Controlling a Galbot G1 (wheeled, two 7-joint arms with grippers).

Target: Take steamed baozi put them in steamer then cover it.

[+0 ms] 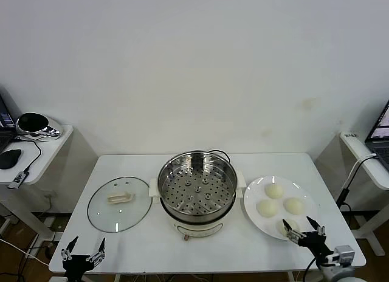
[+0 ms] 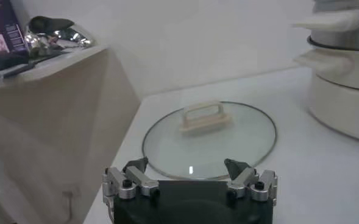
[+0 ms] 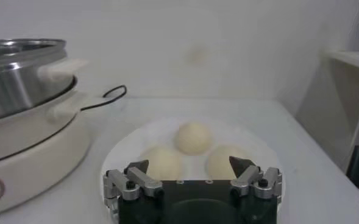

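The steamer (image 1: 197,191) stands mid-table, its shiny pot open with the perforated tray showing. Four steamed baozi (image 1: 275,189) (image 1: 267,207) (image 1: 294,205) lie on a white plate (image 1: 252,197) to its right. The glass lid (image 1: 120,203) with its cream handle lies flat to the steamer's left. My right gripper (image 1: 302,224) is open and empty over the plate's near edge, just short of the buns (image 3: 193,137). My left gripper (image 1: 83,251) is open and empty at the table's front edge, near the lid (image 2: 209,137).
A black cord (image 3: 109,94) runs behind the steamer's white base (image 3: 27,152). A side table (image 1: 36,145) with a shiny object and a mouse stands at the left. Another side table (image 1: 364,154) with a laptop stands at the right.
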